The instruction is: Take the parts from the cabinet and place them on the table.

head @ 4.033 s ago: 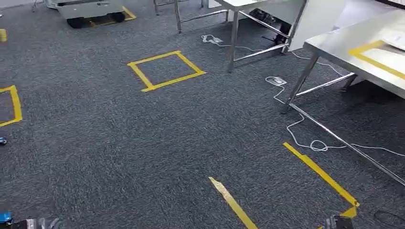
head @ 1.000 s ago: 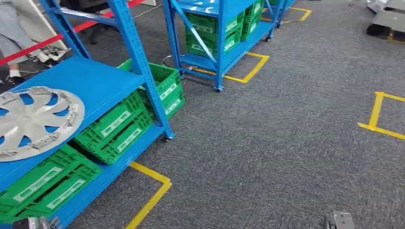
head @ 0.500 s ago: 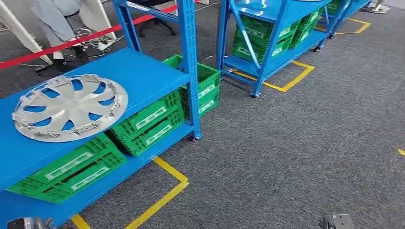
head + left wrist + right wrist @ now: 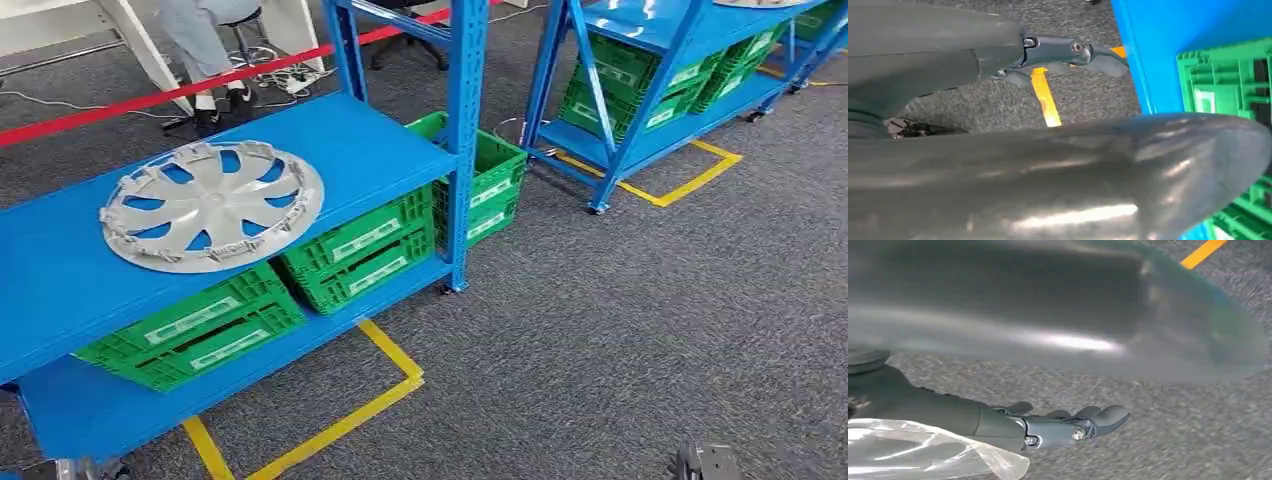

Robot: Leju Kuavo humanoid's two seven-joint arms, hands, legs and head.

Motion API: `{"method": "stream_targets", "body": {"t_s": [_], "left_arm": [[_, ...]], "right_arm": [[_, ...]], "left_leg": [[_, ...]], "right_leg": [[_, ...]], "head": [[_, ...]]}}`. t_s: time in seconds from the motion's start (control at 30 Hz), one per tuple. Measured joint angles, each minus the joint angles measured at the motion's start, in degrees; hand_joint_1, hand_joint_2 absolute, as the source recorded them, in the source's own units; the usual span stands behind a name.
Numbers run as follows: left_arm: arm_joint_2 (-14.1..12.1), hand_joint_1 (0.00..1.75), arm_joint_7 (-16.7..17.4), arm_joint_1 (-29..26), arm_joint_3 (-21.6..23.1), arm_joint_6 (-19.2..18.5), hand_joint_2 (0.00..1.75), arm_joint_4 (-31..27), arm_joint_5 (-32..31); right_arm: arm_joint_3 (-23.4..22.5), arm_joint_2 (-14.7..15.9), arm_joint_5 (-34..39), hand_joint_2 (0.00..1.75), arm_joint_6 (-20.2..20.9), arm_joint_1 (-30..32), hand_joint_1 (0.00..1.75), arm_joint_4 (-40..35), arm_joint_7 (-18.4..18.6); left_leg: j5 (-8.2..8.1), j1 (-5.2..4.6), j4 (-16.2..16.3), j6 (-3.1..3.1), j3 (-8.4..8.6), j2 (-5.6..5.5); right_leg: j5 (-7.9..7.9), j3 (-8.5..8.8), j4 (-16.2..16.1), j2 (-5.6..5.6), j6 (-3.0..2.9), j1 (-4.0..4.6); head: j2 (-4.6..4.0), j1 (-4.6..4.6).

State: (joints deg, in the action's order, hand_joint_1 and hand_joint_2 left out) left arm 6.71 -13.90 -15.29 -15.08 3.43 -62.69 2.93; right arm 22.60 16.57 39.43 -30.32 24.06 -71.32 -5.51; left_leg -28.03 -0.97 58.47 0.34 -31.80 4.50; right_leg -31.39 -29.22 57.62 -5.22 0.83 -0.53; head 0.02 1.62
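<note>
A silver wheel cover (image 4: 212,204) lies flat on the middle shelf of the nearest blue rack (image 4: 380,150), in the left half of the head view. My left hand (image 4: 1063,52) hangs low beside the rack's blue edge, fingers stretched out and holding nothing, over grey carpet and a yellow tape line. My right hand (image 4: 1068,425) hangs over bare carpet with its fingers extended and nothing in them. Both arms just peek in at the bottom edge of the head view, the left arm (image 4: 75,468) and the right arm (image 4: 705,462).
Green crates (image 4: 360,250) fill the rack's bottom shelf. A second blue rack (image 4: 640,90) with more green crates stands at the back right. A red barrier tape (image 4: 150,100) and a seated person's legs (image 4: 205,40) are behind. Yellow floor tape (image 4: 345,420) marks the rack's place.
The whole picture has shifted: the camera has turned from steel tables and carpet to the blue racks. The rack with the wheel cover now sits nearer the middle.
</note>
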Motion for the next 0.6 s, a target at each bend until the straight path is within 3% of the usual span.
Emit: {"method": "stream_targets", "body": {"t_s": [0.07, 0.13, 0.17, 0.2, 0.23, 0.3, 0.33, 0.37, 0.43, 0.47, 0.5, 0.53, 0.6], "left_arm": [[0.0, 0.0, -0.09, 0.08, 0.0, -0.09, 0.0, 0.0, 0.0], [-0.04, 0.0, -0.09, -0.33, -0.09, -0.09, 0.0, 0.0, 0.07], [0.0, 0.0, -0.09, -0.42, -0.09, -0.09, 0.0, 0.0, 0.07], [0.0, 0.0, -0.09, -0.24, -0.09, -0.09, 0.0, 0.0, 0.07], [0.02, 0.0, -0.09, -0.04, -0.09, -0.07, 0.0, 0.0, 0.07], [0.0, 0.0, -0.09, -0.01, -0.11, -0.07, 0.0, 0.0, 0.07], [-0.02, 0.0, -0.09, -0.07, -0.13, -0.07, 0.0, 0.0, 0.09], [0.0, 0.0, -0.09, -0.13, -0.13, -0.13, 0.0, 0.0, 0.09], [0.11, 0.0, 0.04, -0.06, -0.13, -0.59, 0.0, 0.0, 0.86], [0.15, 0.0, 0.18, -0.04, -0.13, -1.03, 0.0, 0.0, 1.62], [0.13, 0.0, 0.28, 0.03, -0.15, -1.31, 0.0, 0.0, 2.21], [0.09, 0.0, 0.57, 0.15, -0.17, -1.62, 0.0, 0.0, 2.6], [0.0, 0.0, 1.09, 0.0, -0.39, -1.9, 0.0, 0.0, 3.06]], "right_arm": [[0.07, 0.02, 0.0, 0.0, -0.2, -0.11, 0.0, 0.0, -0.11], [0.15, 0.04, -0.39, 0.0, -0.59, -0.69, 0.0, 0.0, -0.28], [0.28, 0.18, -0.59, 0.0, -0.81, -0.92, 0.0, 0.0, -0.35], [0.44, 0.26, -0.9, 0.0, -0.96, -0.96, 0.0, 0.0, -0.55], [0.55, 0.39, -1.01, 0.0, -1.22, -0.83, 0.0, 0.02, -0.5], [0.72, 0.61, -1.09, 0.0, -1.64, -0.71, 0.0, 0.13, -0.5], [0.83, 0.61, -1.14, 0.0, -1.77, -0.76, 0.0, 0.15, -0.5], [0.96, 0.63, -1.22, 0.0, -1.88, -0.76, 0.0, 0.15, -0.5], [1.2, 0.9, -2.04, 0.0, -2.21, -0.83, 0.0, 0.15, -1.42], [1.29, 1.03, -2.87, 0.0, -2.36, -1.0, 0.0, 0.15, -2.39], [1.46, 1.14, -3.94, 0.0, -2.56, -1.43, 0.0, 0.15, -3.11], [1.53, 1.31, -5.01, 0.0, -2.64, -1.93, 0.0, -0.04, -3.13], [1.6, 1.55, -7.24, 0.0, -2.47, -2.89, 0.0, -0.42, -2.29]], "left_leg": [[-0.19, -0.01, -0.2, 0.76, -0.1, -1.18], [0.14, 0.13, -0.86, 1.51, 0.07, -2.44], [0.46, 0.51, -1.2, 1.85, 0.47, -2.76], [0.53, 0.68, -1.23, 2.08, 0.44, -3.36], [0.56, 0.76, -1.22, 2.19, 0.37, -4.03], [0.51, 0.76, -1.21, 2.25, 0.35, -5.44], [0.49, 0.75, -1.2, 2.25, 0.46, -6.08], [0.42, 0.76, -1.19, 2.25, 0.6, -6.86], [0.18, 0.89, -1.13, 1.95, 1.07, -8.57], [0.01, 0.96, -1.06, 1.69, 1.21, -9.17], [-0.21, 0.57, -0.76, 1.28, 1.04, -9.77], [-0.26, 0.73, -0.54, 0.99, 0.67, -10.47], [0.25, 1.07, -0.81, 0.16, 0.17, -11.58]], "right_leg": [[-0.24, 0.2, -0.2, -1.25, 0.56, -0.03], [-0.35, 1.56, -0.58, -2.32, 1.25, -0.03], [-1.09, 1.12, 0.11, 0.01, 1.6, -0.22], [-2.83, -0.08, 2.6, 2.75, 1.69, -0.3], [-5.17, -2.34, 7.36, 4.21, 1.85, -0.33], [-8.13, -7.26, 16.35, 4.99, 2.03, -0.33], [-7.72, -8.54, 17.86, 5.02, 2.07, -0.33], [-5.85, -8.5, 16.55, 5.03, 2.06, -0.33], [0.28, -5.08, 7.41, 5.74, 2.01, -0.54], [2.62, -3.26, 2.81, 7.64, 2.09, -0.83], [1.82, -2.45, 1.1, 10.34, 1.99, -1.01], [1.62, -1.59, 0.48, 9.93, 1.56, -1.08], [1.74, -1.82, 0.65, 8.78, 0.76, -0.66]], "head": [[0.0, 0.22], [0.0, 0.11], [0.0, 0.24], [0.0, 0.44], [0.0, 0.7], [0.0, 0.79], [0.0, 0.72], [0.0, 0.72], [0.0, 0.76], [0.0, 0.81], [0.0, 0.79], [0.0, 0.61], [0.02, 0.68]]}}
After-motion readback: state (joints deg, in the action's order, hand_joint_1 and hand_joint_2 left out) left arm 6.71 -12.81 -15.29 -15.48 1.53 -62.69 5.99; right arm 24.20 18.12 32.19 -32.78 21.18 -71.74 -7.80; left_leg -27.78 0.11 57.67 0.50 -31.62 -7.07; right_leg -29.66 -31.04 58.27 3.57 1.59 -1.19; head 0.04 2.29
